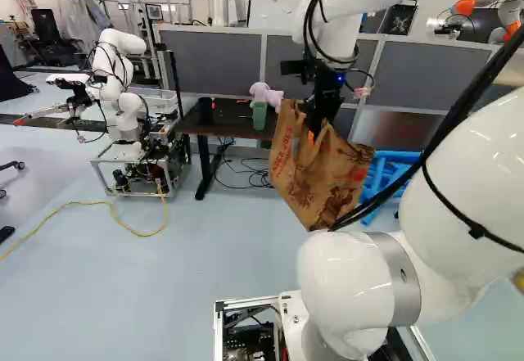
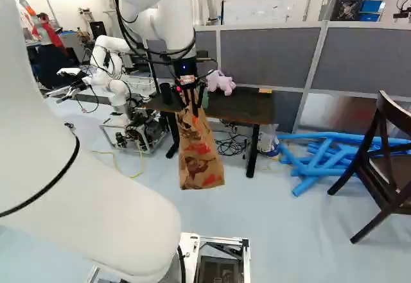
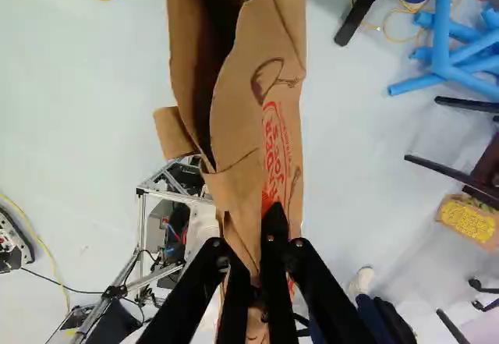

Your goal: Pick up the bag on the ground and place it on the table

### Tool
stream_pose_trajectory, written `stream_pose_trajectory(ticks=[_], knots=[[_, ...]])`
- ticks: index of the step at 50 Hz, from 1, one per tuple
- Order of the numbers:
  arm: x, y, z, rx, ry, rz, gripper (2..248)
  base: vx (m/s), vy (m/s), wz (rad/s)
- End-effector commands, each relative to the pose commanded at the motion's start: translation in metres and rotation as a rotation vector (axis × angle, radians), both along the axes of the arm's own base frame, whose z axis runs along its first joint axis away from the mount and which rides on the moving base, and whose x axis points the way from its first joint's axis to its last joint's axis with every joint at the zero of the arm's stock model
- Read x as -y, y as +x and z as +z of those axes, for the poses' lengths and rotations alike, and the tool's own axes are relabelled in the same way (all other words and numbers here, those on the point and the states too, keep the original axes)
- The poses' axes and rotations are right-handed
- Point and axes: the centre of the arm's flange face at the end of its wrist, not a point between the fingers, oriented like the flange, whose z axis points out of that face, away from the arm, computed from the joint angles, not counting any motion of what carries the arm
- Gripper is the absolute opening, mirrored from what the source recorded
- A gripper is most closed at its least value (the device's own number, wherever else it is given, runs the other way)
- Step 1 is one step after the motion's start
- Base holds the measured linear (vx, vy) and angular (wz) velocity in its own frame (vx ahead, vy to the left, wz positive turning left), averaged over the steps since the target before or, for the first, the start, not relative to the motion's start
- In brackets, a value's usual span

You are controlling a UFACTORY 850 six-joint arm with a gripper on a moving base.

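One dark surface (image 2: 250, 106), ahead of the arm. One brown paper bag (image 1: 315, 189), red-printed, hanging above the floor in front of the surface; black jaws, closed on its upper part. One lilac plush toy (image 2: 220, 83), on the surface.

Bag (image 3: 282, 40) cropped in wrist view, chair (image 2: 390, 166) in right base view, table (image 2: 247, 106) partly hidden behind bag

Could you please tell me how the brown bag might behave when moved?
The bag will probably flex and fold, as its sides are creased. Its thin walls suggest it is light for its size, though any contents are hidden.
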Motion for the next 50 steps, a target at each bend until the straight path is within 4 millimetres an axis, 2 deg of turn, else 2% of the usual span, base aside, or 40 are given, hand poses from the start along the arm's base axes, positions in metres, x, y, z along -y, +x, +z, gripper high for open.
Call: stream_pose_trajectory(ticks=[50], knots=[[0.002, 0.019, 0.077, 0.049, -0.007, -0.001, 21, 0.0, 0.0, 0.0]])
